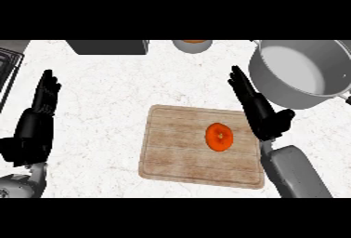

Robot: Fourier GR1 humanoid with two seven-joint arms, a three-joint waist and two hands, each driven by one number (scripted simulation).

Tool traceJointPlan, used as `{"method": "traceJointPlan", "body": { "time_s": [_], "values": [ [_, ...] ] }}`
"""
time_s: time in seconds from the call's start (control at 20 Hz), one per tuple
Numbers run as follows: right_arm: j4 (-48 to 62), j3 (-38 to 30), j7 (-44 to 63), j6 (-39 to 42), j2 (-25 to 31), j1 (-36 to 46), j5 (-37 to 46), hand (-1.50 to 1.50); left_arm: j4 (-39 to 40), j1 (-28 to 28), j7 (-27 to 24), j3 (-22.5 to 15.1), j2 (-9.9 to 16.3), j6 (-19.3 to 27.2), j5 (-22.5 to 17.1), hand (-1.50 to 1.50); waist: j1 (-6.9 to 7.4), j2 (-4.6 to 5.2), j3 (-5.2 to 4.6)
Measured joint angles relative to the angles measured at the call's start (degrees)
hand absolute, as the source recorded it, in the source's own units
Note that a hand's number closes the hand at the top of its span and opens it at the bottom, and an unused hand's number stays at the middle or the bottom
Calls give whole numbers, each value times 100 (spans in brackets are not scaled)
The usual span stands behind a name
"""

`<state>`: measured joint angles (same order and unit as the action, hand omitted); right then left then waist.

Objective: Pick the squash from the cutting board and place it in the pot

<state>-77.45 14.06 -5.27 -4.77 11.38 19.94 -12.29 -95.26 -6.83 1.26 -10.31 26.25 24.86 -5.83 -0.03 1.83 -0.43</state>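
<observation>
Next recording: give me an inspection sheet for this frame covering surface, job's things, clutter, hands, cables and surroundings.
Surface: white speckled counter, with a wooden cutting board lying on it.
Job's things: orange squash on the board's right half; grey pot at upper right, nothing seen inside.
Clutter: small bowl with something orange at the top edge; dark grey box at upper left.
Hands: left hand open, resting at the left edge; right hand open, beside the board's right edge, not touching the squash.
Cables: nothing seen.
Surroundings: dark rack-like edge at far left.
</observation>
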Motion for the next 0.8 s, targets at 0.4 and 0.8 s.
{"method": "traceJointPlan", "body": {
  "time_s": [0.4, 0.8],
  "values": [
    [253, 220, 904, -1732, 158, -369, 1438, -150, 612, 367, 430, -579, -239, -895, -485, 0, -295, -140, -46],
    [-431, 439, 301, -4796, -611, -730, 3414, -150, 947, 574, 607, -885, -421, -1485, -870, 0, -338, -243, 1]
  ]
}}
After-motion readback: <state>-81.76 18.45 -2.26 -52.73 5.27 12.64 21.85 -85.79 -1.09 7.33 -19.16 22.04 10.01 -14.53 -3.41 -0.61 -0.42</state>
